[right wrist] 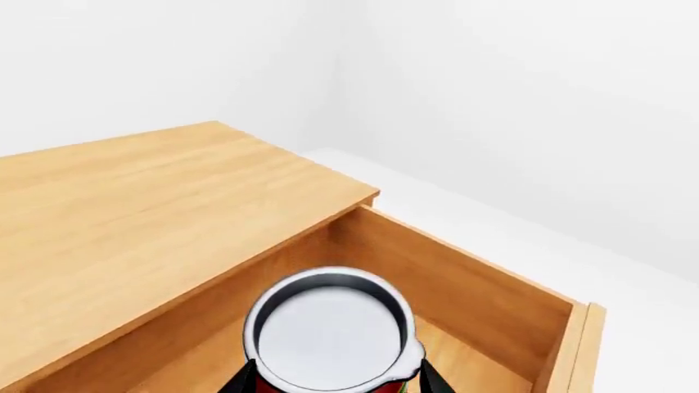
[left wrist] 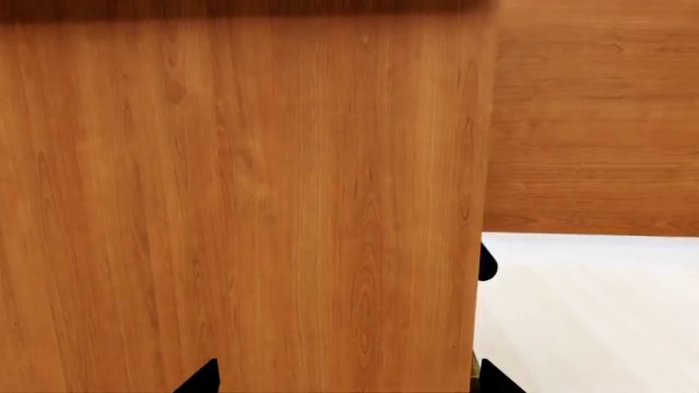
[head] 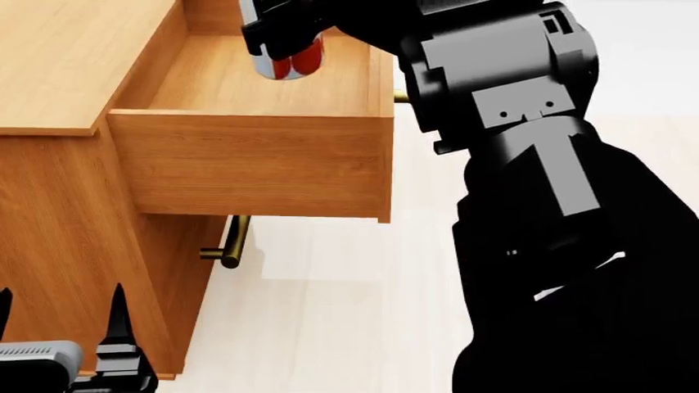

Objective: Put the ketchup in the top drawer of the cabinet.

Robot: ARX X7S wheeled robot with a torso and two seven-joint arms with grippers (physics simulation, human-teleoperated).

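The floor (head: 327, 278) is pale and the walls are plain white. The cabinet (head: 65, 205) is standing on that floor, made of light-brown wood with a flat top. The top drawer (head: 251, 164) is sticking out of the cabinet, pulled open, and it is looking bare inside. A brass handle (head: 232, 241) of the lower drawer is showing under the top drawer.

The right end effector (head: 286, 37) is holding the ketchup (head: 293, 61) tight. The can is hanging in the air right above the open top drawer, toward its back part, and not touching the wood. The can's long way is pointing roughly up and down, a bit tilted. In the right wrist view its silver end (right wrist: 330, 332) is facing the camera, with the drawer below it.

The right arm (head: 513, 106) is reaching far out over the top drawer, so I think it only needs to go lower and let go.

The left end effector (head: 60, 327) is waiting low beside the cabinet's side, with its fingers spread apart and nothing in them.
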